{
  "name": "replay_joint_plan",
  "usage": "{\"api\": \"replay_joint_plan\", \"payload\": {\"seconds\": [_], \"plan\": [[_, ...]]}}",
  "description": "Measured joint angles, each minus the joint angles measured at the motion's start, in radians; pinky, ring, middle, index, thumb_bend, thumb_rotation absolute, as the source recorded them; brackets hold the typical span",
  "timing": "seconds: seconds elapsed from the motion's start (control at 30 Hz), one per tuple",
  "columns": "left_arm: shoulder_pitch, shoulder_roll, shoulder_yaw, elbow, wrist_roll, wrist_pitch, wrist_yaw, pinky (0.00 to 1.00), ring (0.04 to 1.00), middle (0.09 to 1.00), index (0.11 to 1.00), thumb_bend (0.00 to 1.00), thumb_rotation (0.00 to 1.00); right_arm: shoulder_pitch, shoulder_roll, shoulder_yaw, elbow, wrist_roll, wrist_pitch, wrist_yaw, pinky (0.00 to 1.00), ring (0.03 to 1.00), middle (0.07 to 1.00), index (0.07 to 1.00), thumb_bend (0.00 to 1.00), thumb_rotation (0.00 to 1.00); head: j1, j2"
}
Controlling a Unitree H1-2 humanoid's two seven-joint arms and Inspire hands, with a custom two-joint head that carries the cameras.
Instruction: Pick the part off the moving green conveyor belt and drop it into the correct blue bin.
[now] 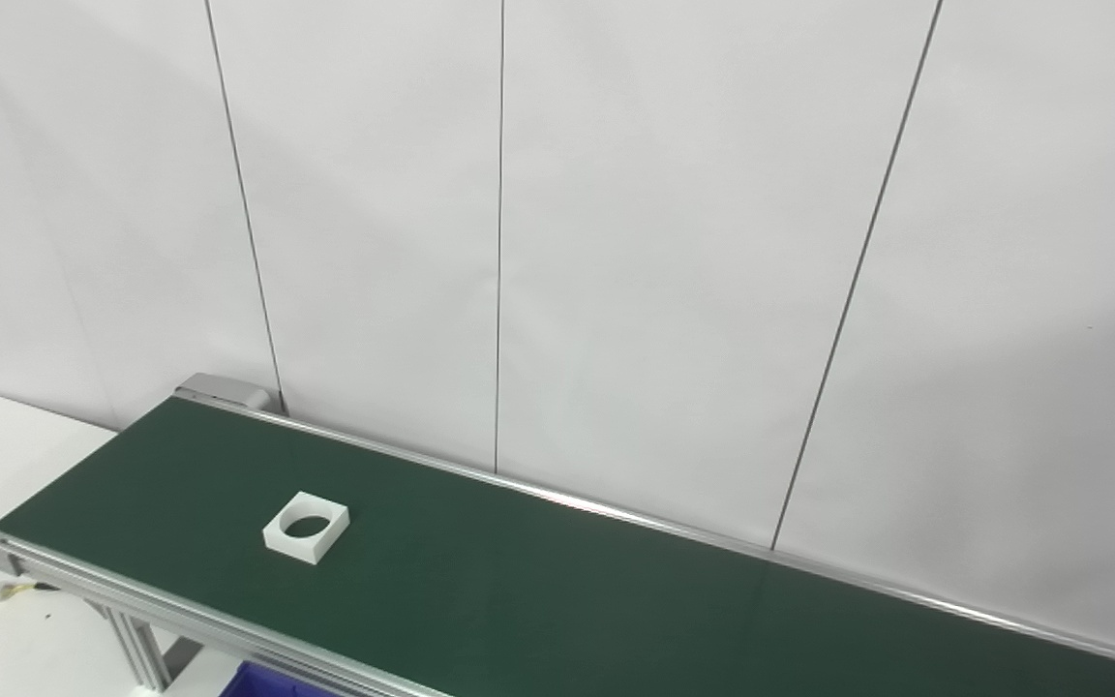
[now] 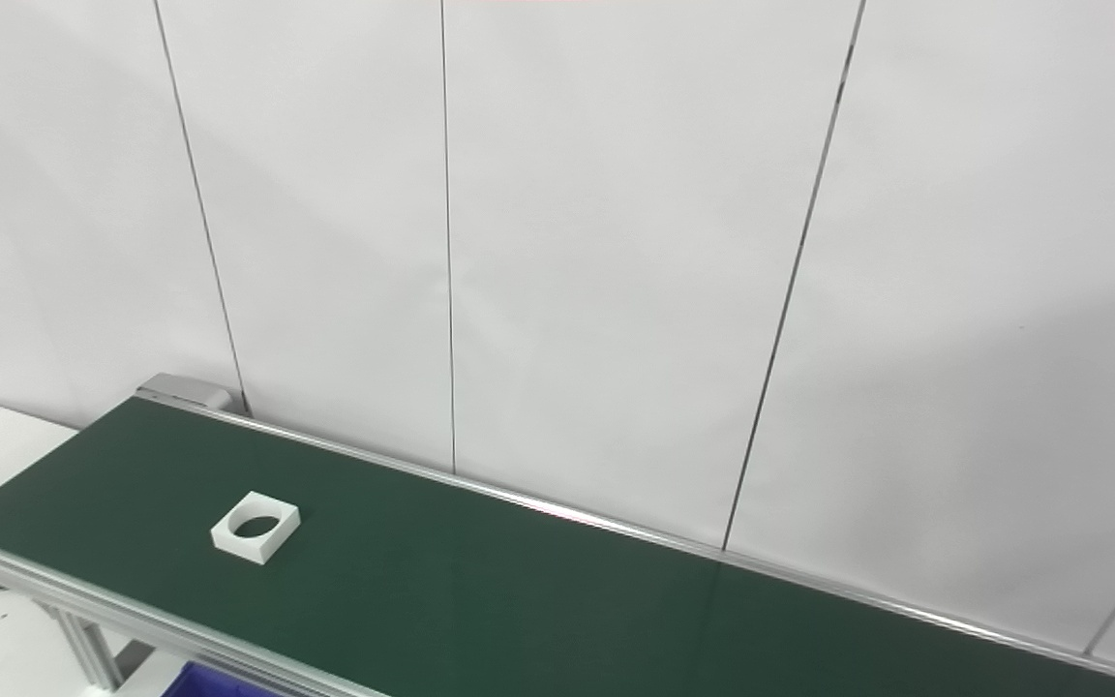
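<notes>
The white square part (image 1: 306, 527) with a round hole lies flat on the green conveyor belt (image 1: 557, 590) near its left end, unheld; a blue bin (image 1: 272, 683) shows below the belt's near edge; neither hand is in view, so their state cannot be told

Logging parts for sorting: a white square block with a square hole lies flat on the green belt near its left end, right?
Not quite: the hole in the white square block is round, as the left eye view shows. It does lie flat on the green belt near its left end.

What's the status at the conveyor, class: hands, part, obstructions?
Both hands out of view. White square part with round hole lying flat on green belt, near its left end. Nothing around it. Blue bin edge showing below belt.
</notes>
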Motion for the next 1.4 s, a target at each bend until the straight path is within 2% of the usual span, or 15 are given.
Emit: {"api": "replay_joint_plan", "payload": {"seconds": [0.2, 0.37, 0.73, 0.87, 0.97, 1.1, 1.2, 1.4], "plan": [[-0.016, -0.018, 0.025, -0.103, -0.05, -0.001, -0.043, 0.6, 0.71, 0.756, 0.72, 1.0, 0.0, -0.012, 0.002, -0.001, 0.014, 0.005, -0.019, 0.0, 0.72, 0.852, 0.911, 0.945, 0.86, 0.0, 0.002, -0.005], [-0.056, -0.018, 0.062, -0.143, -0.06, 0.0, -0.072, 0.6, 0.707, 0.752, 0.716, 1.0, 0.0, -0.016, 0.003, -0.003, 0.028, 0.007, -0.022, 0.0, 0.71, 0.853, 0.913, 0.949, 0.86, 0.0, 0.0, -0.011], [-0.126, -0.03, 0.108, -0.142, -0.004, 0.0, -0.104, 0.62, 0.715, 0.75, 0.725, 1.0, 0.0, -0.034, 0.016, -0.003, 0.038, 0.006, -0.024, -0.001, 0.73, 0.857, 0.912, 0.947, 0.86, 0.0, 0.0, -0.025], [-0.153, -0.029, 0.115, -0.141, 0.017, 0.0, -0.113, 0.62, 0.717, 0.753, 0.733, 1.0, 0.03, -0.045, 0.02, -0.003, 0.061, 0.007, -0.025, -0.001, 0.75, 0.863, 0.911, 0.947, 0.86, 0.0, -0.005, -0.031], [-0.18, -0.02, 0.12, -0.139, 0.031, -0.001, -0.119, 0.62, 0.719, 0.76, 0.746, 1.0, 0.09, -0.049, 0.022, -0.003, 0.067, 0.006, -0.025, -0.001, 0.76, 0.87, 0.92, 0.944, 0.86, 0.0, -0.005, -0.031], [-0.203, -0.015, 0.14, -0.136, 0.092, 0.001, -0.12, 0.63, 0.723, 0.759, 0.746, 1.0, 0.13, -0.053, 0.027, -0.002, 0.071, 0.006, -0.026, -0.001, 0.75, 0.87, 0.921, 0.942, 0.86, 0.0, -0.006, -0.035], [-0.217, -0.016, 0.159, -0.131, 0.129, 0.019, -0.12, 0.65, 0.745, 0.785, 0.76, 0.99, 0.15, -0.056, 0.031, -0.003, 0.076, 0.006, -0.027, -0.001, 0.76, 0.869, 0.918, 0.938, 0.87, 0.0, -0.006, -0.035], [-0.269, -0.008, 0.185, -0.101, 0.134, 0.066, -0.125, 0.7, 0.789, 0.819, 0.788, 0.99, 0.2, -0.064, 0.035, -0.001, 0.092, 0.006, -0.029, -0.001, 0.76, 0.877, 0.928, 0.945, 0.86, 0.0, -0.005, -0.04]]}}
